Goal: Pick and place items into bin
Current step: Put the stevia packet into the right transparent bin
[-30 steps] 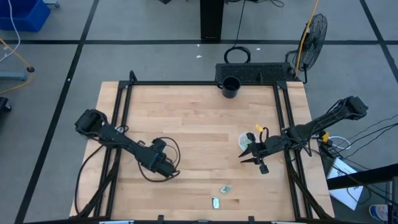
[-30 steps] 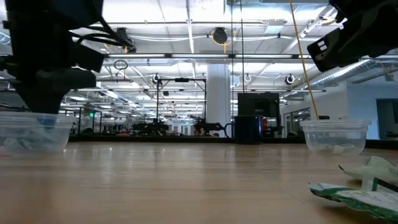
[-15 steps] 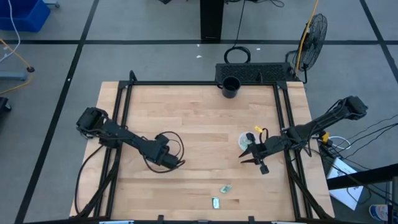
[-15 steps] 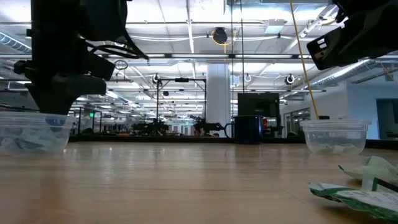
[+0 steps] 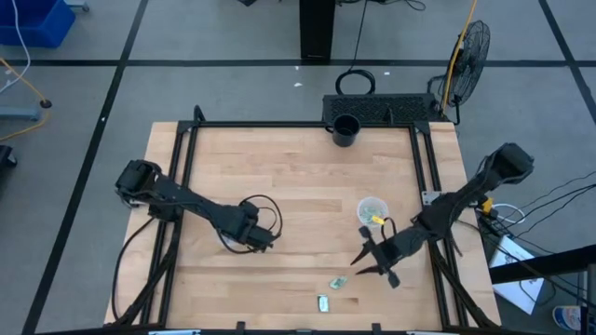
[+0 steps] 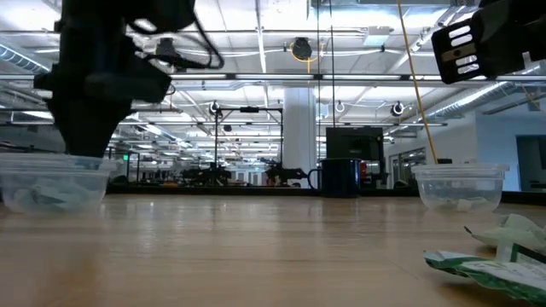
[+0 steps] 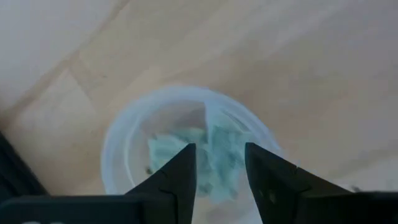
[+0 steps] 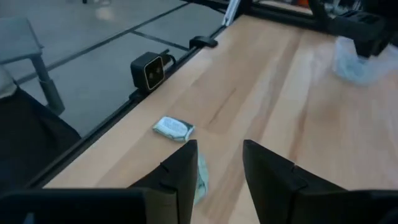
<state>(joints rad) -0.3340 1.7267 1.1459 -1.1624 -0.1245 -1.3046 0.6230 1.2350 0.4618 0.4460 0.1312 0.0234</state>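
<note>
Overhead, you see the wooden desk [image 5: 298,186] filling the middle of the frame, a black mug [image 5: 345,129] at its upper edge. The left end effector [image 5: 253,237] sits left of centre, hiding the clear cup [image 7: 186,146] beneath it. The right end effector [image 5: 365,264], fingers spread, hangs at lower right, just above two items [image 5: 336,282] near the bottom edge; a second cup [image 5: 372,208] stands above it.

At desk level, you find wrappers [image 6: 486,256] cut off at lower right and a bright hall behind.

Through the left wrist camera, spread fingers [image 7: 180,171] frame the cup holding blurry teal pieces [image 7: 214,155].

Through the right wrist camera, one item [image 8: 173,128] lies beyond parted fingers [image 8: 186,168]; another is half hidden.
</note>
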